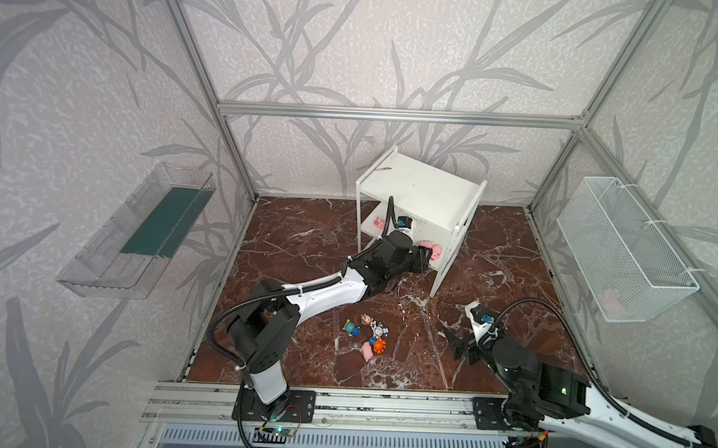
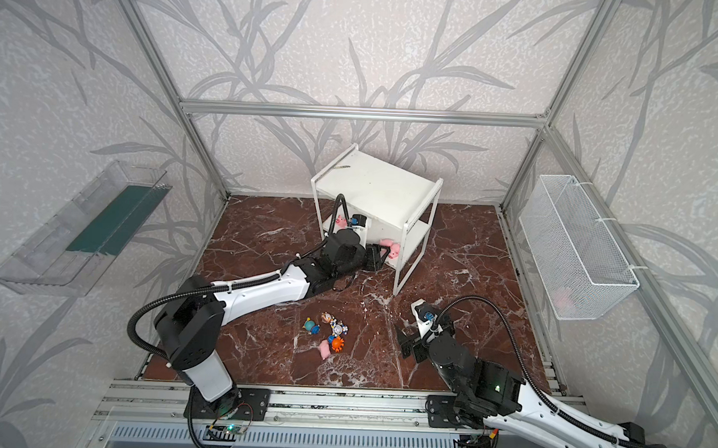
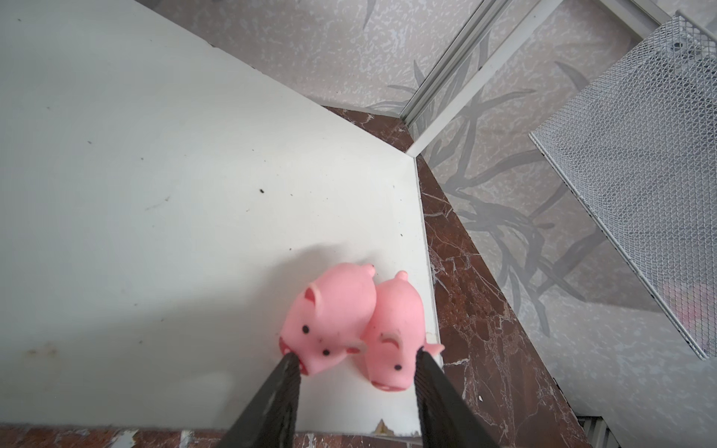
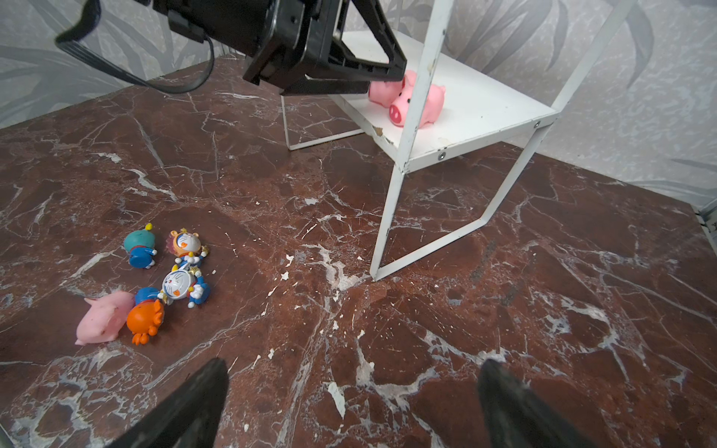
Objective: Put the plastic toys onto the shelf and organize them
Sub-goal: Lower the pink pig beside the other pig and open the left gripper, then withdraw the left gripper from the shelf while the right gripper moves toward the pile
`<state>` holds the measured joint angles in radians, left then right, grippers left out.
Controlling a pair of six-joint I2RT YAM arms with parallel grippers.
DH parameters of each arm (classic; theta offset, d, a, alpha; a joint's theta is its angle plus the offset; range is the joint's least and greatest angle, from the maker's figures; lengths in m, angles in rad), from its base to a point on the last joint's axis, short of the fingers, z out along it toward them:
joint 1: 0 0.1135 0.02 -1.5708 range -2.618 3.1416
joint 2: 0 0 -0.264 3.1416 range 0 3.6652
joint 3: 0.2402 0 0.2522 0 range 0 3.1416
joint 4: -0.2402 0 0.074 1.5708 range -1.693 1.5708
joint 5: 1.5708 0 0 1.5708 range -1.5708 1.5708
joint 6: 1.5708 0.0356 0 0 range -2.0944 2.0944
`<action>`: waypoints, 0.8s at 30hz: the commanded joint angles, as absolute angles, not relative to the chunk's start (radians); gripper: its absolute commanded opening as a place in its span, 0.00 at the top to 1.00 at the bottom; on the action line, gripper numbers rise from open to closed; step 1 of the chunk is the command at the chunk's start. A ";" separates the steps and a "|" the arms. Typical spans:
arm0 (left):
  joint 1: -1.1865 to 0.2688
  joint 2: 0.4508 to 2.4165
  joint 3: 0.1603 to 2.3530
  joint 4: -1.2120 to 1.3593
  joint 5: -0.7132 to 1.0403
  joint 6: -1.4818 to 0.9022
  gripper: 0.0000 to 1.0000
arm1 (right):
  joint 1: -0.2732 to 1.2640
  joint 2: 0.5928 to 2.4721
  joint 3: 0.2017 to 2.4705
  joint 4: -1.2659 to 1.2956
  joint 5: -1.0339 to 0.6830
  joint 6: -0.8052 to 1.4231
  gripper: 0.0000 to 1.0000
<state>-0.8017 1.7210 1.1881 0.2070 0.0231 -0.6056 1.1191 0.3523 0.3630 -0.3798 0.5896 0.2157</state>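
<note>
The white two-tier shelf (image 1: pixel 421 190) stands at the back of the floor. Two pink pigs (image 3: pixel 333 310) (image 3: pixel 395 322) stand side by side at the front corner of its lower board (image 3: pixel 155 194). My left gripper (image 3: pixel 357 357) is open; its two tips lie at the outer sides of their snouts. A third pig (image 1: pixel 378 222) sits at the other end of that board. On the floor lie a pink pig (image 4: pixel 103 318) and teal (image 4: pixel 137 248), light orange (image 4: pixel 186 244), white-gold (image 4: pixel 178 287) and orange (image 4: pixel 145 316) figurines. My right gripper (image 4: pixel 355 368) hangs open over bare floor to their right.
A clear plastic tray (image 1: pixel 136 232) hangs on the left wall. A white wire mesh basket (image 1: pixel 626 249) on the right wall holds something pink (image 1: pixel 610 300). The left arm (image 1: pixel 325 286) stretches across the floor to the shelf. Aluminium frame posts stand at the corners.
</note>
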 commanded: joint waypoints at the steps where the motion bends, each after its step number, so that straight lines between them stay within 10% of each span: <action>1: -0.806 1.661 1.172 0.190 0.001 -0.609 0.49 | 1.117 0.342 0.351 -0.384 0.591 0.224 0.00; 24: -0.795 1.073 0.807 -0.323 -0.163 -0.490 0.11 | 1.117 0.647 0.264 0.039 0.207 0.184 0.01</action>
